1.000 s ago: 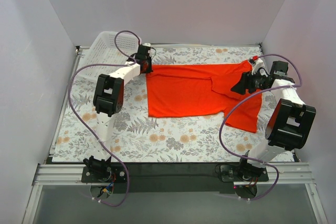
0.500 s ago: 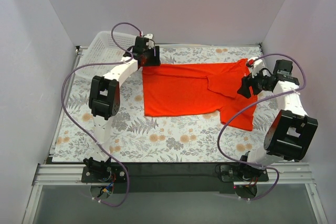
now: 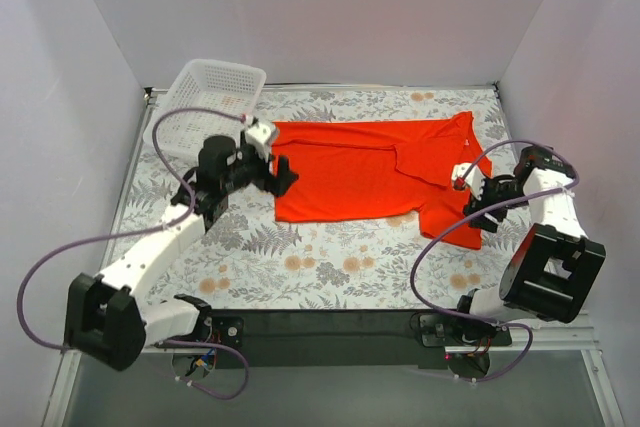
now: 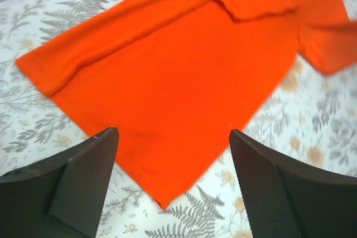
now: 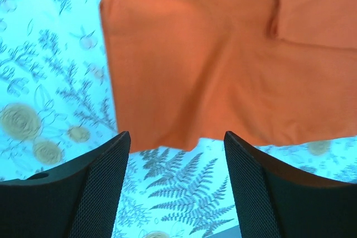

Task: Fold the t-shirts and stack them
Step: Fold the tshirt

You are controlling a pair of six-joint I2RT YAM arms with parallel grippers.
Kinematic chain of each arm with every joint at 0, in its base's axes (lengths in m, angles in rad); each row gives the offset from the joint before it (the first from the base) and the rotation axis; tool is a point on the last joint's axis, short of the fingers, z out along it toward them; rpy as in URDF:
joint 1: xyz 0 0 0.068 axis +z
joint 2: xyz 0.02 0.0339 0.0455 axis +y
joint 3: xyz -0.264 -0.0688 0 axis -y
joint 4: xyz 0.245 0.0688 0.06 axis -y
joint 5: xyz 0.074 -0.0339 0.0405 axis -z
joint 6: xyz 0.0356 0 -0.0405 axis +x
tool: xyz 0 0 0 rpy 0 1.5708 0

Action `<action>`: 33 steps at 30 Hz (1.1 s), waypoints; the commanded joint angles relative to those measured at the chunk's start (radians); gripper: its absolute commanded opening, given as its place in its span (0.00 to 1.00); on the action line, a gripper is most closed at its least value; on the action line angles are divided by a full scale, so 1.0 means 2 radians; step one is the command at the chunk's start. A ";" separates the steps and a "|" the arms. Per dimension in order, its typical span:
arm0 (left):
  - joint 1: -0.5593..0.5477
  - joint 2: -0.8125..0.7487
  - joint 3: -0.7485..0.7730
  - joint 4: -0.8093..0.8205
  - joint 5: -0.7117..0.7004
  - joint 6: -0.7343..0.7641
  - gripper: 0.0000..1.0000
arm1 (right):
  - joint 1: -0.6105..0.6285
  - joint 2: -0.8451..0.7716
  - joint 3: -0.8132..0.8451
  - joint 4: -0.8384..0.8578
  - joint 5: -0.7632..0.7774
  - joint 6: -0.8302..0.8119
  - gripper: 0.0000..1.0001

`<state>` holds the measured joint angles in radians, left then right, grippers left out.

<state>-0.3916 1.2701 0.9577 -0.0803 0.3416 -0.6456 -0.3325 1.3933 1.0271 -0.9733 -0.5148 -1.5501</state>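
The orange-red t-shirt point(image 3: 360, 167) lies spread on the floral cloth, with one fold across its upper right and a sleeve point(image 3: 450, 222) trailing towards the near right. My left gripper point(image 3: 283, 173) hovers at the shirt's left edge, open and empty. In the left wrist view the t-shirt point(image 4: 184, 65) has a corner showing under the left gripper point(image 4: 174, 185). My right gripper point(image 3: 470, 209) is open beside the trailing sleeve. In the right wrist view the t-shirt point(image 5: 212, 65) has its hem just beyond the right gripper point(image 5: 177, 190), with only bare cloth between the fingers.
A white mesh basket point(image 3: 210, 102) stands tilted at the back left corner. White walls close in three sides. The floral cloth point(image 3: 330, 262) lies bare in front of the shirt. Purple cables loop off both arms.
My left gripper let go of the shirt's far left corner, opened and drew back towards the near side. My right gripper also moved nearer, down along the shirt's right edge.
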 commanded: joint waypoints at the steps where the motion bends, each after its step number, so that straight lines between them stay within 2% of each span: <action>1: -0.028 -0.083 -0.134 0.031 0.097 0.116 0.75 | -0.026 0.023 0.003 -0.085 0.017 -0.108 0.62; 2: -0.039 -0.115 -0.156 0.033 0.101 0.180 0.75 | -0.029 0.039 0.002 -0.095 0.021 -0.130 0.62; 5: -0.069 -0.114 -0.193 0.027 0.082 0.223 0.76 | -0.031 0.064 -0.017 -0.099 0.039 -0.169 0.60; 9: -0.087 -0.069 -0.182 0.008 0.049 0.245 0.73 | -0.028 0.075 -0.040 -0.092 0.034 -0.191 0.61; 17: -0.105 -0.015 -0.184 0.014 -0.039 0.271 0.65 | -0.020 0.079 -0.059 -0.055 0.009 -0.161 0.63; 22: -0.106 0.013 -0.186 0.036 -0.103 0.279 0.51 | -0.020 0.081 -0.055 -0.056 -0.005 -0.157 0.62; 25: -0.106 0.051 -0.174 0.037 -0.130 0.282 0.47 | -0.020 0.082 -0.056 -0.056 -0.006 -0.157 0.62; 30: -0.105 0.108 -0.153 0.037 -0.125 0.284 0.43 | -0.020 0.077 -0.062 -0.056 -0.004 -0.157 0.61; 31: -0.106 0.110 -0.151 0.038 -0.127 0.283 0.40 | -0.020 0.075 -0.062 -0.056 -0.004 -0.158 0.61; 32: -0.106 0.109 -0.151 0.037 -0.131 0.282 0.30 | -0.020 0.073 -0.062 -0.056 -0.003 -0.156 0.61; 33: -0.106 0.101 -0.152 0.036 -0.135 0.281 0.26 | -0.020 0.073 -0.065 -0.056 -0.001 -0.156 0.61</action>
<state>-0.5991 1.4918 0.6388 -0.0036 0.1101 -0.0982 -0.3756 1.5532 0.9115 -1.0718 -0.5003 -1.8584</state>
